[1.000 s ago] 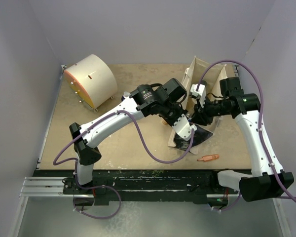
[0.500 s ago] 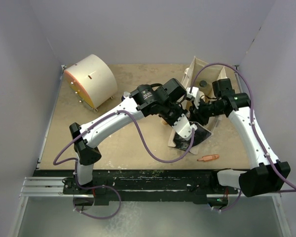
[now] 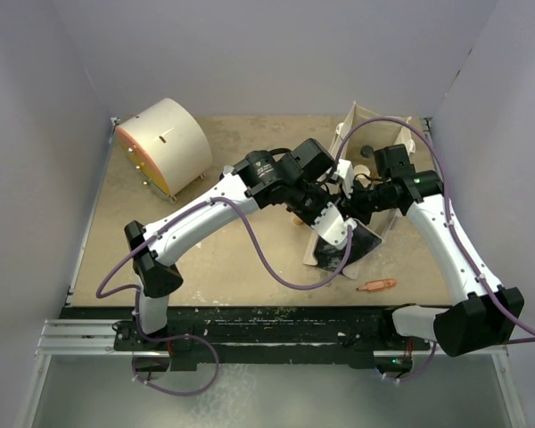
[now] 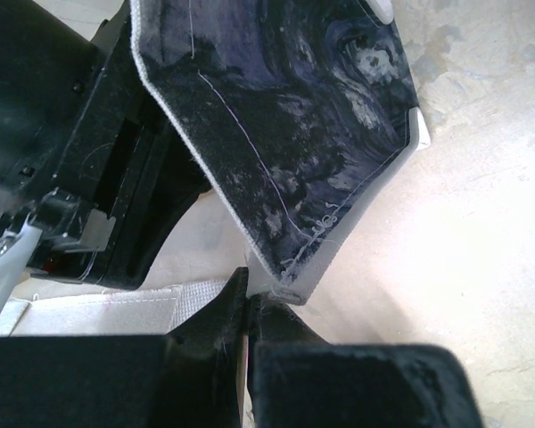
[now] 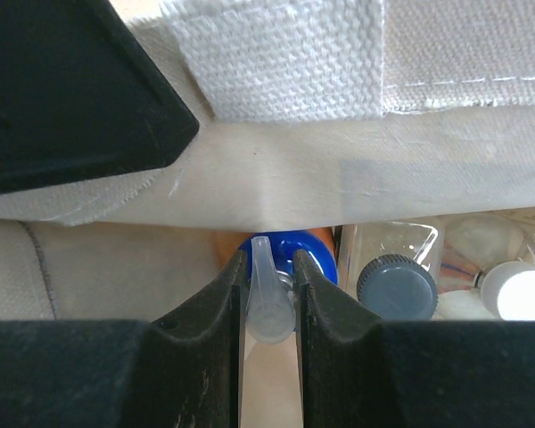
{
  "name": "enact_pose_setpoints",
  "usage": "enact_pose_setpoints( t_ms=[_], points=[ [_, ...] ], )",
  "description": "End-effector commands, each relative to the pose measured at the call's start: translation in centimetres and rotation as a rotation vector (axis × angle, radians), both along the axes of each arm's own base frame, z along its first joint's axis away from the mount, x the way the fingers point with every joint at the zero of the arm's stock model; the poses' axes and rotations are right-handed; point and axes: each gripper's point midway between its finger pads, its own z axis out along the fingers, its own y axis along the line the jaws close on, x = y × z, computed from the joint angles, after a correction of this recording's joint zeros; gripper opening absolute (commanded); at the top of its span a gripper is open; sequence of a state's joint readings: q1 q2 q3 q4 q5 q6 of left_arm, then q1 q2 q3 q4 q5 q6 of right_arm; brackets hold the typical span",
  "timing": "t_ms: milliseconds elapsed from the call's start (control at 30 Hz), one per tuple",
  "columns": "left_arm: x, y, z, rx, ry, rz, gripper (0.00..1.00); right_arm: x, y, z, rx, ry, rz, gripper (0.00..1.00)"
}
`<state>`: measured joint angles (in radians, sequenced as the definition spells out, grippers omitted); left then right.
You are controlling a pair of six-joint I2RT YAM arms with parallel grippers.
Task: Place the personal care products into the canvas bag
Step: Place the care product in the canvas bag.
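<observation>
Orange stick (image 3: 375, 285) lay on bench (image 3: 250, 267), nearest arm bases. Left jaws pressed together, pinching edge of canvas bag (image 4: 276, 134) beside printed panel. Right jaws at bag mouth, narrowly parted, pinching clear nozzle of blue-capped orange bottle (image 5: 314, 252); nozzle sat squarely between jaws. Dark-capped clear bottle (image 5: 397, 283) and white cap (image 5: 515, 292) stood just beside it. Cream drum (image 3: 165, 143) lay far left.

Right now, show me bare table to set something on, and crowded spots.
Bare table at the rear between drum and canvas bag; in front, left of the orange stick. Crowded: the bag, where left gripper pinches it and right gripper holds an orange bottle.
</observation>
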<state>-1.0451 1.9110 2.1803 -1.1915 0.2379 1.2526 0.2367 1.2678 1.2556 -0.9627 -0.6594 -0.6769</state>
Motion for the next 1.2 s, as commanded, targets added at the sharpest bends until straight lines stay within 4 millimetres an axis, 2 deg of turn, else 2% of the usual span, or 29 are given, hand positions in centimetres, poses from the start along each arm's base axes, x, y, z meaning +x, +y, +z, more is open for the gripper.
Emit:
enact_pose_setpoints(
  t_ms=[0,333,500,667,833,1167],
  points=[
    [-2.1,0.6,8.2,-0.236,0.012,-0.027,0.0,-1.8,-0.6,-1.3,-0.044,0.1,-0.016,0.0],
    [-2.5,1.0,10.3,-0.325,0.078,-0.033,0.0,-1.9,-0.8,-1.9,-0.07,0.103,0.003,0.0],
    [-2.3,1.1,9.2,-0.297,0.079,-0.034,0.0,-2.2,-0.1,-1.5,-0.038,0.112,0.025,0.0],
    [-2.4,1.1,6.3,-0.236,0.109,-0.044,0.0,-2.8,1.3,0.0,0.06,0.104,0.074,0.0],
    [-2.7,1.2,4.4,-0.198,0.134,-0.055,0.0,-3.4,2.6,1.8,0.152,0.093,0.119,0.0],
    [-2.4,1.2,3.8,-0.18,0.12,-0.051,0.0,-4.8,4.5,6.4,0.311,0.071,0.201,0.0]
  ],
)
